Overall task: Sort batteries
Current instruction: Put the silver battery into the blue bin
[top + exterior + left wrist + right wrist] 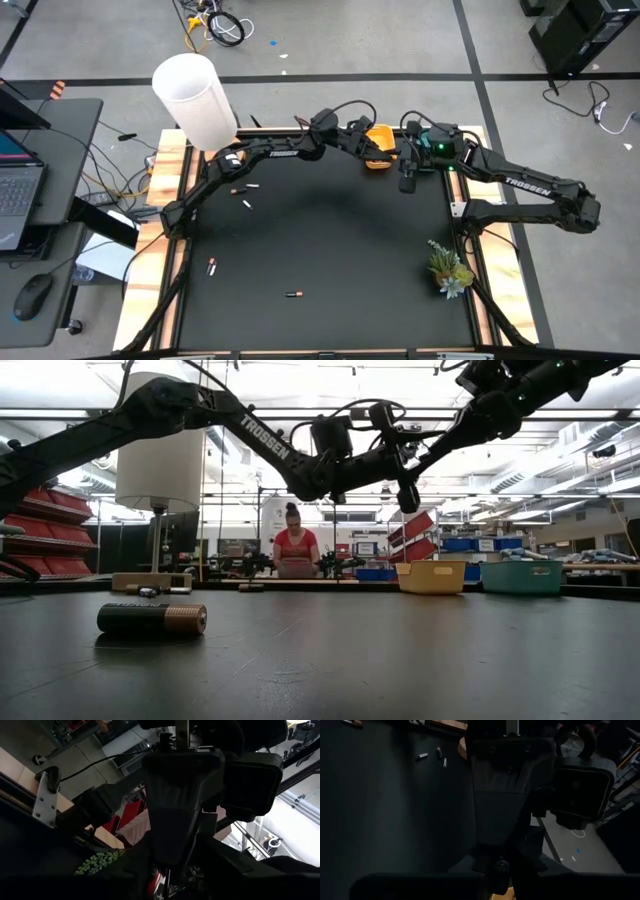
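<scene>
Several batteries lie loose on the black mat, such as one (246, 204) at the far left, one (211, 266) and one (292, 294) near the front; this last one (152, 619) is dark with a copper end. My two grippers meet tip to tip high above the mat's far side, beside the yellow tray (378, 135). My left gripper (392, 158) reaches in from the left with its fingers apart. My right gripper (406, 172) is shut on a small battery (501, 867). Whether the left fingers still touch it is hidden. My right gripper pinches a small battery between its two fingers; only its round end (501, 867) shows, seen end on. The fingers slant down toward the left gripper. The battery is lifted well clear of the mat. The left gripper's body hides the rest of it.
A yellow tray (431, 576) and a teal tray (521, 576) stand at the far right edge. A tall white cylinder (195, 100) stands at the far left corner and a small plant (448, 268) at the right. A person (296, 550) sits beyond the table.
</scene>
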Available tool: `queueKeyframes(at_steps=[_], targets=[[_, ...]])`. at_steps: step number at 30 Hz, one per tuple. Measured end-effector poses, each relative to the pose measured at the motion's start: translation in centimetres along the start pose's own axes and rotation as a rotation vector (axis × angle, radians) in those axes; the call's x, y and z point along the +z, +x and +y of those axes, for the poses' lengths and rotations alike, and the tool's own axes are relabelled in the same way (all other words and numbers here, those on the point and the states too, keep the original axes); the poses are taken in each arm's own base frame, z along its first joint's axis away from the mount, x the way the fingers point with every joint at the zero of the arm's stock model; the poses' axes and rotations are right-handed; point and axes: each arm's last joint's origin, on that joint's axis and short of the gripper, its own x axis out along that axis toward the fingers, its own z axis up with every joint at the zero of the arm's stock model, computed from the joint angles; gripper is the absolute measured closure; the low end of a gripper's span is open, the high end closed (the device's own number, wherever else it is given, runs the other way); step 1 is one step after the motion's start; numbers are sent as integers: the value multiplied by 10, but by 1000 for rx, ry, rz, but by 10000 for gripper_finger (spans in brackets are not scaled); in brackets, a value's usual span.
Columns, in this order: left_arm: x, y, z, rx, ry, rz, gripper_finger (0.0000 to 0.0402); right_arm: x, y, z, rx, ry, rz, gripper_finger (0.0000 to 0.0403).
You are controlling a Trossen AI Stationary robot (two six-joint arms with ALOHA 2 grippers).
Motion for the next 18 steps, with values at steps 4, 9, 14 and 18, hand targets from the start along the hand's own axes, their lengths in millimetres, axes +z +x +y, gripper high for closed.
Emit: queueKeyframes(at_steps=[4, 9, 14, 18], targets=[[3, -3, -2, -14, -17, 4, 246, 1, 0, 0, -4, -4, -7, 367], [4, -5, -1, -13, -22, 5, 246, 1, 0, 0, -3, -3, -6, 369], [6, -8, -1, -11, -22, 7, 246, 1, 0, 0, -4, 38, -7, 369], [6, -9, -1, -17, -22, 7, 246, 1, 0, -1, -8, 51, -9, 348]])
